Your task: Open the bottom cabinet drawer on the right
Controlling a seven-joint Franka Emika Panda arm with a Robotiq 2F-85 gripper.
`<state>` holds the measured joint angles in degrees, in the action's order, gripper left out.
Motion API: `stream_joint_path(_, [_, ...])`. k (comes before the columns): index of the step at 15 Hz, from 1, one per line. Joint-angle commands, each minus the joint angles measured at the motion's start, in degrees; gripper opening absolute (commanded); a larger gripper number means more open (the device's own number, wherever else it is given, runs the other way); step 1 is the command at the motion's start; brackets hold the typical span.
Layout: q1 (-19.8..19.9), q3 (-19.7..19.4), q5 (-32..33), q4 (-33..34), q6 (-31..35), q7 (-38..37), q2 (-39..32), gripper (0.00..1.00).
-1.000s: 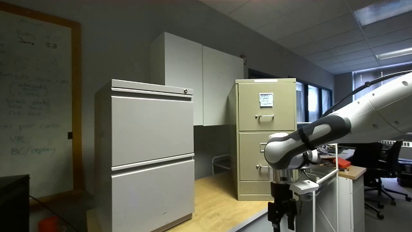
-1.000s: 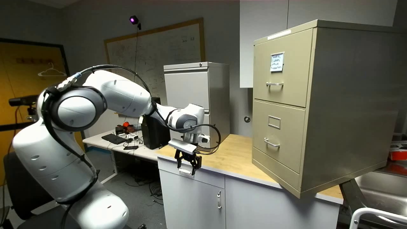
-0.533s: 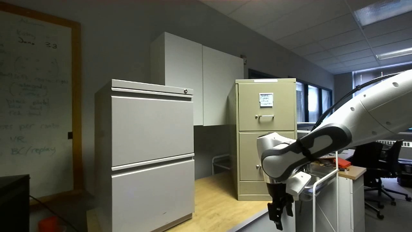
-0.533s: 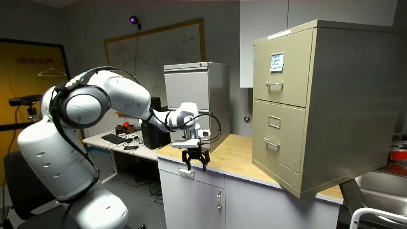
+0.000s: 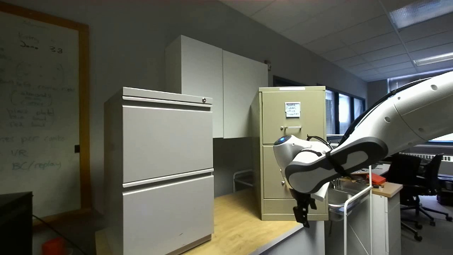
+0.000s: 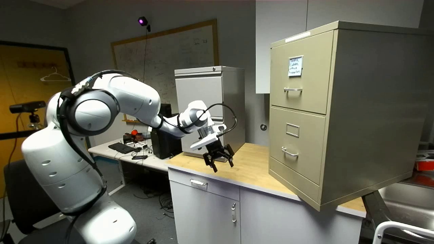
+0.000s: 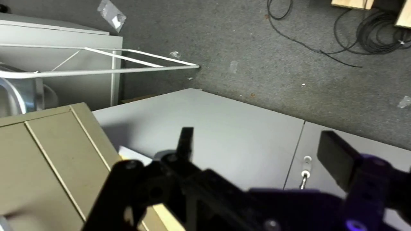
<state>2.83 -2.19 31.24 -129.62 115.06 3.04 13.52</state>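
While the gripper [image 6: 223, 167] hangs empty, the bottom cabinet drawer [image 6: 298, 144] is closed

Although the arm [image 6: 135, 98] reaches from the left of the frame to its middle in an exterior view, it is well apart from the drawer. Near the centre stands the light-grey cabinet [image 6: 199, 95]; in front of its lower edge hangs the gripper, tilted, pointing down and a little to the right. The wrist view shows its fingers [image 7: 185, 141] spread wide with nothing between them, so it is released. Further right comes the wooden surface [image 6: 254, 161], then, right of centre, the drawer itself: the lower front of the beige filing cabinet [image 6: 373, 112], flush, with a silver handle [image 6: 291, 154].

The step in hand seems to be the approach; the pull is not yet begun. The next move probably calls for carrying the gripper rightward in the frame, tipping it up until the fingers face the drawer front, and lining them up to straddle the handle; after that, closing around it and pulling straight out.
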Motion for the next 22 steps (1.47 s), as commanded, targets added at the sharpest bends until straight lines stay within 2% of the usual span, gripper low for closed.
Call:
stream_joint_path(1, [0.9, 0.5, 4.0, 5.6, -2.0, 0.4, -2.2, 1.0])
stream_joint_path(5, [1.2, -0.4, 5.6, 11.9, -1.6, 2.6, -5.3, 1.0])
stream_joint_path(11, [1.6, -1.6, 7.7, 20.5, 0.6, 10.6, -11.8, 1.0])
stream_joint_path(16, [2.5, -3.0, 7.5, 25.6, 6.6, 18.0, -17.4, 1.0])
stream_joint_path(22, [4.3, -4.4, 7.1, 31.0, 10.0, 23.5, -23.2, 1.0])
